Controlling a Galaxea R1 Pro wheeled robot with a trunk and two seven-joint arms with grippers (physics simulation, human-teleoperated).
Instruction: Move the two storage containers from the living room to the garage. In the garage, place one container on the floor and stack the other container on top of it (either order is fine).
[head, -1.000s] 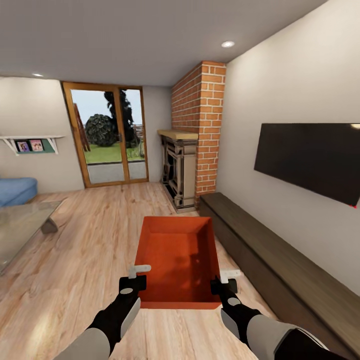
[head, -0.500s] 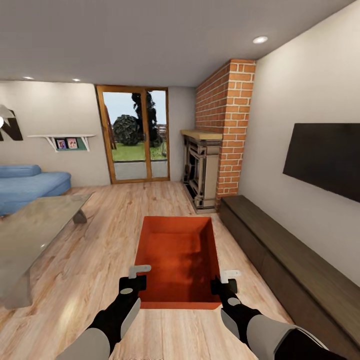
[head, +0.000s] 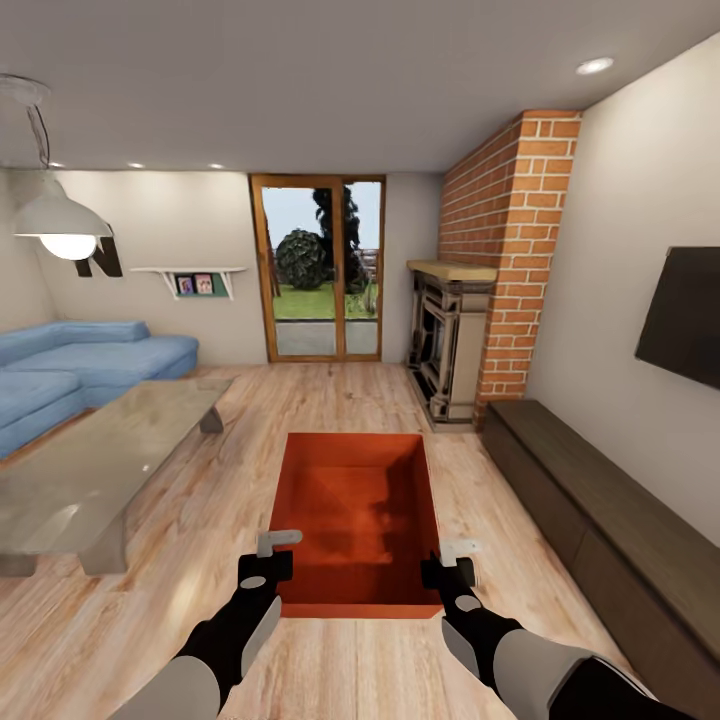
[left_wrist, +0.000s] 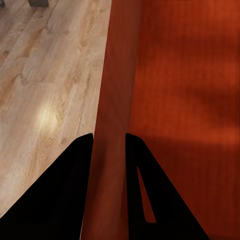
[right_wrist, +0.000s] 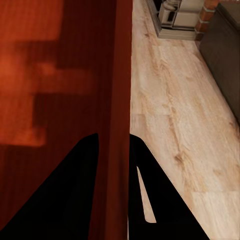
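Head view: living room, wood floor (head: 180, 560), brick fireplace (head: 500, 270), glass doors (head: 320, 270) ahead. One storage container (head: 355, 510) carried between both arms above the floor. Left tool (head: 268, 562) clamped on its left wall, right tool (head: 450, 565) clamped on its right wall. Judgement: early stage; garage not reached, nothing stacked yet.

Brick fireplace (head: 470, 330) is the anchor here. Just left of it sit the wood-framed glass doors (head: 318, 268), with a wall shelf (head: 195, 280) further left. A dark low cabinet (head: 600, 510) runs along the wall from the fireplace's right side, black TV (head: 685, 315) above it. Well across from the fireplace: blue sofa (head: 70, 365), glass coffee table (head: 100, 460), and a white pendant lamp (head: 60, 220) overhead.
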